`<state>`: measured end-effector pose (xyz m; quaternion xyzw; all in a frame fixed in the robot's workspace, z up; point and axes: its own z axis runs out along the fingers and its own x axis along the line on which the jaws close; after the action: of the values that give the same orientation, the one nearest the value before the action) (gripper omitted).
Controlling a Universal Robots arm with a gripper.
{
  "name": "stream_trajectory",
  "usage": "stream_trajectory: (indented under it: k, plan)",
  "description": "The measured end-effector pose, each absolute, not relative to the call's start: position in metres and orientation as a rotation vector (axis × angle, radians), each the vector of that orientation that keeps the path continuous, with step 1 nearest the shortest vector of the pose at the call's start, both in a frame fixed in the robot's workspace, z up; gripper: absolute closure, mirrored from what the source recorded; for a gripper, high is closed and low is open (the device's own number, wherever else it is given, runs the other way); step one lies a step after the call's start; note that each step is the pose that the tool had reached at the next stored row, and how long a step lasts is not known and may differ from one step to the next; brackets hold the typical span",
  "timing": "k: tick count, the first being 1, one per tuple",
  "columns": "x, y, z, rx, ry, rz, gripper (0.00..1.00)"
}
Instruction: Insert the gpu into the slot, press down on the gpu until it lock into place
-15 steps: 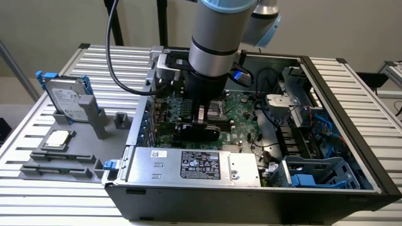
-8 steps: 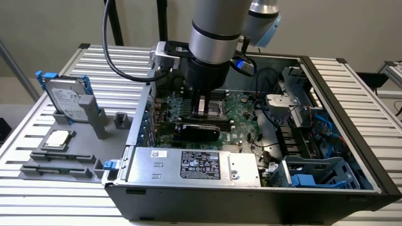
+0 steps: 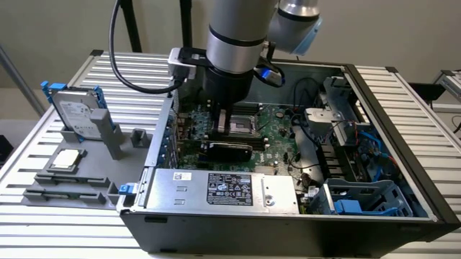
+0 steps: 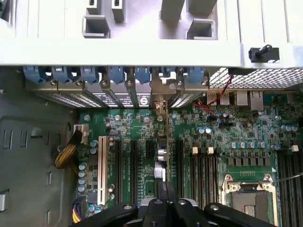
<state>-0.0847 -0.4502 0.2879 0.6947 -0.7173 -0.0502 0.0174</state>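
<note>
Since the job here looks to be pushing rather than carrying, the gripper point(image 4: 165, 190) has its fingers clenched together right above the gpu point(image 3: 226, 149), which stands on edge on the green motherboard point(image 3: 277, 129) beside the silver box point(image 3: 223, 189).

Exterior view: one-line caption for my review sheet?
Shut gripper directly over the gpu, which stands on edge inside the open computer case.

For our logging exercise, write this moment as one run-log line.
fingers: shut | position: directly above gpu | gpu: upright on motherboard inside case | contact: cannot tell
</note>
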Motion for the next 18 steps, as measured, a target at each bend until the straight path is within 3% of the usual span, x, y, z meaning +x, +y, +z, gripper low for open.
stream_trajectory:
  k: [18]
  plan:
    - [-0.107, -0.449, 0.285, 2.165, -2.181, -0.191, 0.89]
